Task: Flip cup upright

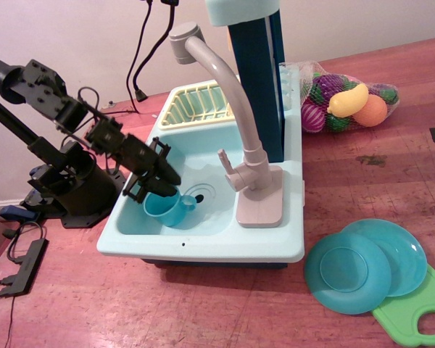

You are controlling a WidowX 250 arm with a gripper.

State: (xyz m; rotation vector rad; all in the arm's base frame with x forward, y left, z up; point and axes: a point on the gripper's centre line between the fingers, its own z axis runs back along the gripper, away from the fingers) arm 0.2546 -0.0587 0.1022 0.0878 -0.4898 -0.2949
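Note:
The teal cup [164,209] stands upright on the floor of the pale aqua sink [203,239], at the basin's front left. Its mouth faces up and its loop handle [188,206] points right, toward the drain. My black gripper [152,183] hangs just above and behind the cup's rim, reaching in over the sink's left wall. Its jaws are mostly closed and I see nothing between them. Whether a fingertip still touches the rim I cannot tell.
A grey faucet [232,94] arches over the basin from its base [259,199]. A yellow dish rack [192,105] sits behind. Two teal plates [362,264] and a green cutting board [417,308] lie at the right. A net bag of toy fruit [348,101] lies at the back.

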